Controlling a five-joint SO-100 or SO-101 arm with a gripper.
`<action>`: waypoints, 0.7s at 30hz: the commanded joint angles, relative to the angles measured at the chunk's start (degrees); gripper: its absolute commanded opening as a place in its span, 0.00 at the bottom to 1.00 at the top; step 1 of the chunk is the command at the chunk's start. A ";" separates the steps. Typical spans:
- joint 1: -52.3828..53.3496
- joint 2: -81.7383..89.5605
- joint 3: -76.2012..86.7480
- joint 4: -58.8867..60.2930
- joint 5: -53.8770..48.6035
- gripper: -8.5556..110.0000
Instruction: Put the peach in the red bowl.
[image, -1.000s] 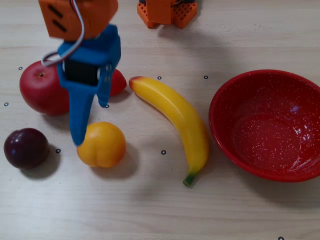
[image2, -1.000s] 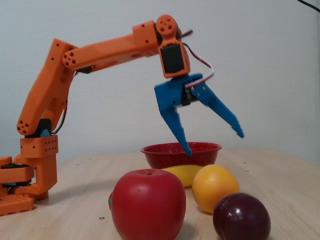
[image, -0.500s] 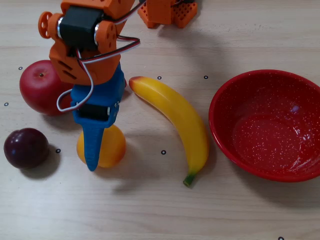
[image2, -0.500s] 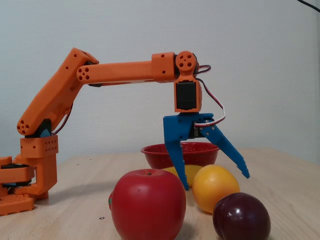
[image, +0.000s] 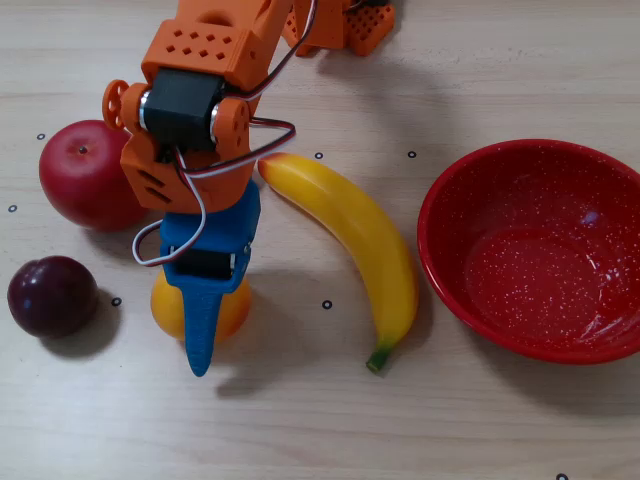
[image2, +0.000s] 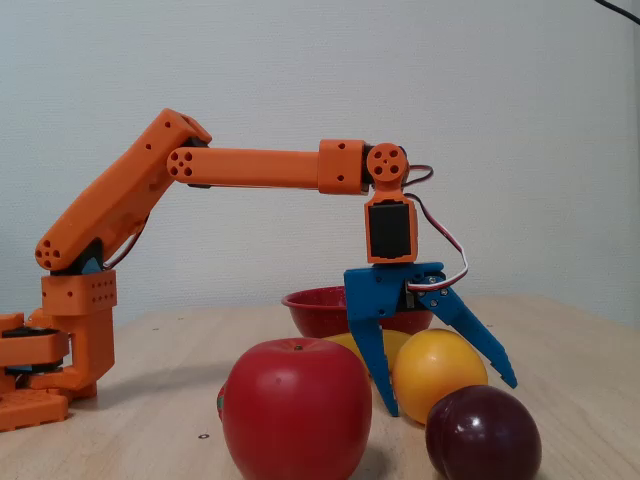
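Observation:
The peach (image: 234, 308) is a yellow-orange fruit resting on the wooden table, mostly hidden under the gripper in the overhead view. In the fixed view the peach (image2: 440, 372) shows between the blue fingers. My gripper (image: 200, 322) is open and lowered over the peach, with one finger on each side of it (image2: 445, 388). The red bowl (image: 540, 250) is speckled and empty at the right of the overhead view, well apart from the peach. In the fixed view the bowl (image2: 315, 312) stands behind the gripper.
A yellow banana (image: 350, 240) lies between the peach and the bowl. A big red apple (image: 85, 175) and a dark purple plum (image: 52, 295) sit to the left of the peach. In the fixed view the apple (image2: 295, 410) and plum (image2: 483, 435) are nearest the camera.

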 joint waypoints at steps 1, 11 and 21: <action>1.41 2.64 -4.48 -1.41 0.97 0.47; 1.32 4.22 -5.27 -2.11 0.00 0.47; 0.79 5.89 -9.14 2.72 -4.22 0.49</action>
